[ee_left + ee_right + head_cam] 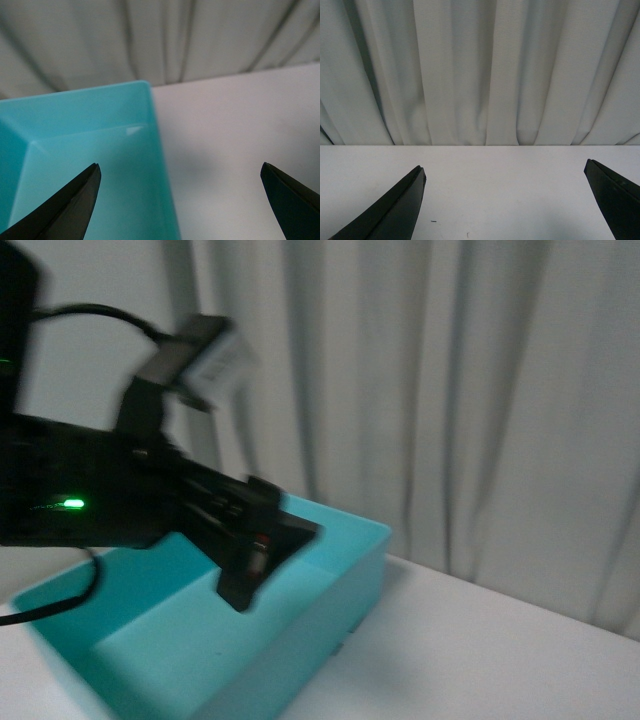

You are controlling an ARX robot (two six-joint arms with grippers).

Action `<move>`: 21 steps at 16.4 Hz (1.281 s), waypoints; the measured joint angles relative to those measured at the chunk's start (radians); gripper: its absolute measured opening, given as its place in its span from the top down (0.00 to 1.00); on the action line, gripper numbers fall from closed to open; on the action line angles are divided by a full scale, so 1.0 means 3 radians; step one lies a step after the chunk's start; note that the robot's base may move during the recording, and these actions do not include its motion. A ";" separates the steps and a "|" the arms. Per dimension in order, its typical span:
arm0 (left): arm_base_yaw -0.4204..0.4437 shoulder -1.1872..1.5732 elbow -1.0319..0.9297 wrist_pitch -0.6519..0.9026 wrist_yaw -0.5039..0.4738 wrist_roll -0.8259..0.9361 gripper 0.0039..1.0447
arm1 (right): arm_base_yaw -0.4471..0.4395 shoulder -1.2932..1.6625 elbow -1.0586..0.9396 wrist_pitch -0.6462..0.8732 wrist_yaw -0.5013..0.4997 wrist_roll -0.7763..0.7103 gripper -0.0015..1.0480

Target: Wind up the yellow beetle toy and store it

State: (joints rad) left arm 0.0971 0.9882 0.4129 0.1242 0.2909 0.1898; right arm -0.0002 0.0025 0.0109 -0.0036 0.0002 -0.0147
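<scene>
The left claw [262, 558] hangs over the near right part of a turquoise bin [345, 612] that stands on the white counter [480, 660]. The front view is smeared with motion blur. The black left arm [90, 502] reaches in from the left with a small green light [72, 504] glowing on it, and its wrist camera [200, 355] sits above. Seen from that wrist, the left claw [179, 167] has its two dark fingers [75, 205] spread wide apart. One finger is over the inside of the bin [100, 115] and the other is over the bare counter [240, 125], so the bin's side wall runs between them. Nothing shows between the fingers. The right claw [503, 165] is also spread wide, with its fingers [395, 210] held over the plain counter [510, 200] and facing the pale pleated curtain [470, 75]. I cannot tell where the yellow beetle toy is: no view shows it plainly, and the part of the bin floor that can be seen holds nothing yellow.
</scene>
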 joint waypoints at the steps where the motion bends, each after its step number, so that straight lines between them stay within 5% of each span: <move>1: -0.0172 0.0374 0.0393 -0.0389 0.0128 0.0607 0.06 | 0.0000 0.0000 0.0000 0.0000 0.0000 0.0000 0.06; 3: -0.1122 0.0875 0.0834 -0.1437 -0.0334 0.2124 0.06 | 0.0000 0.0000 0.0000 0.0000 0.0001 0.0000 0.06; 5: -0.1456 0.1212 0.0833 -0.1532 -0.0488 0.2566 0.06 | 0.0000 0.0000 0.0000 -0.0001 0.0001 0.0000 0.06; 15: -0.1840 0.1946 0.0872 -0.1639 -0.0535 0.2847 0.06 | 0.0000 0.0000 0.0000 -0.0001 0.0001 0.0000 0.06; 21: -0.1982 0.2318 0.0880 -0.1217 -0.0498 0.2583 0.06 | 0.0000 0.0000 0.0000 -0.0001 0.0001 0.0000 0.06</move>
State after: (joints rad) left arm -0.4976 1.6836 0.6769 -0.2409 0.1413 0.9646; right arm -0.0002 0.0025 0.0109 -0.0040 0.0006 -0.0147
